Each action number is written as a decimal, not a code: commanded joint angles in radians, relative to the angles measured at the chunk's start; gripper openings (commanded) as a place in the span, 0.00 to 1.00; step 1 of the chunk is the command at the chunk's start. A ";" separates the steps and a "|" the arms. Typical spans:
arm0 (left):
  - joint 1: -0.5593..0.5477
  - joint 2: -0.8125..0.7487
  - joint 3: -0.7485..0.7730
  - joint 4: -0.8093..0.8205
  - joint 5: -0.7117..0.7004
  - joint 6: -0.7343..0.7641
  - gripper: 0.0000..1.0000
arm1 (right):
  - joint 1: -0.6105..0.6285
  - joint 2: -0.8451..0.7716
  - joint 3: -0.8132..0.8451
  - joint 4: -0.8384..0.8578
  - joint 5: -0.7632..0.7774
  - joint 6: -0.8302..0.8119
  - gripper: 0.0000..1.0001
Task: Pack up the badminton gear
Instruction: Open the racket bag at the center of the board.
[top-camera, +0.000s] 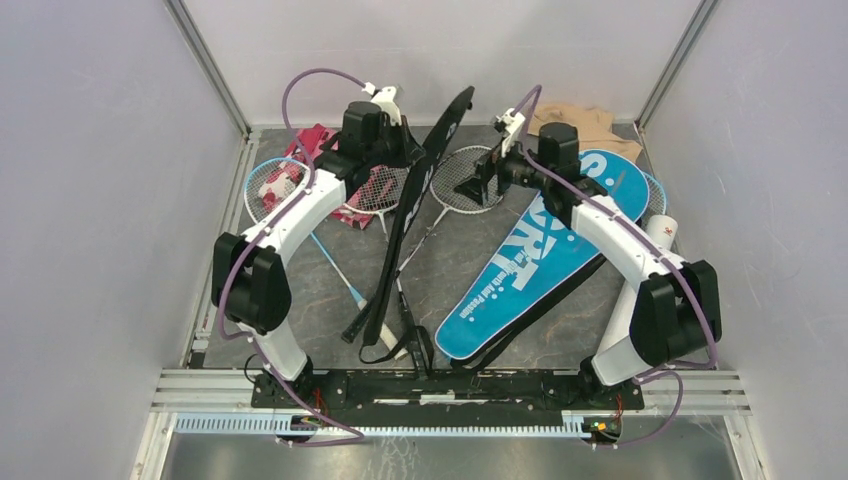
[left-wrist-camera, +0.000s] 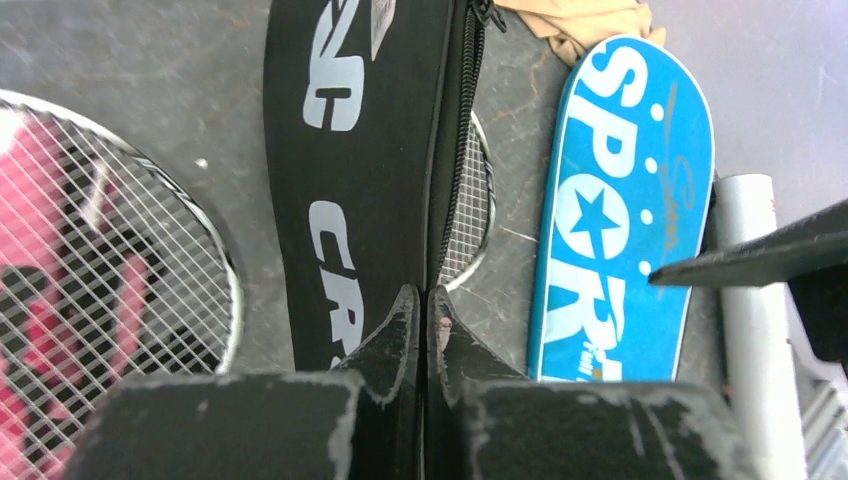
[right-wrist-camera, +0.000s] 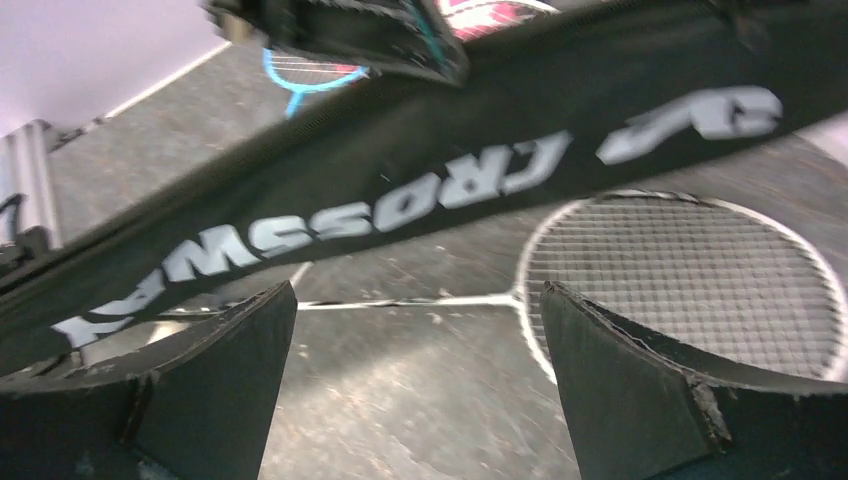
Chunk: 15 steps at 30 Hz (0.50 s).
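The black cover (top-camera: 432, 165) runs near-to-far, head end far

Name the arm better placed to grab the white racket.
Right: the right end effector hangs open over the white racket, while the left end effector is shut on the black CROSSWAY cover.

Blur smears the black CROSSWAY cover (right-wrist-camera: 420, 190) across my right wrist view, its ends cut off. From above, my right arm (top-camera: 620, 235) hides most of the white tube (top-camera: 659, 234). My left gripper (left-wrist-camera: 426, 310) has its fingers pressed together, hiding the cover's edge.
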 joint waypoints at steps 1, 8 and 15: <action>-0.007 -0.057 -0.085 0.154 0.043 -0.168 0.02 | 0.065 0.033 0.016 0.108 -0.066 0.136 0.98; -0.050 -0.083 -0.181 0.233 -0.061 -0.297 0.02 | 0.132 0.029 -0.075 0.159 0.035 0.217 0.98; -0.078 -0.088 -0.212 0.230 -0.074 -0.400 0.02 | 0.168 -0.014 -0.193 0.221 0.112 0.266 0.98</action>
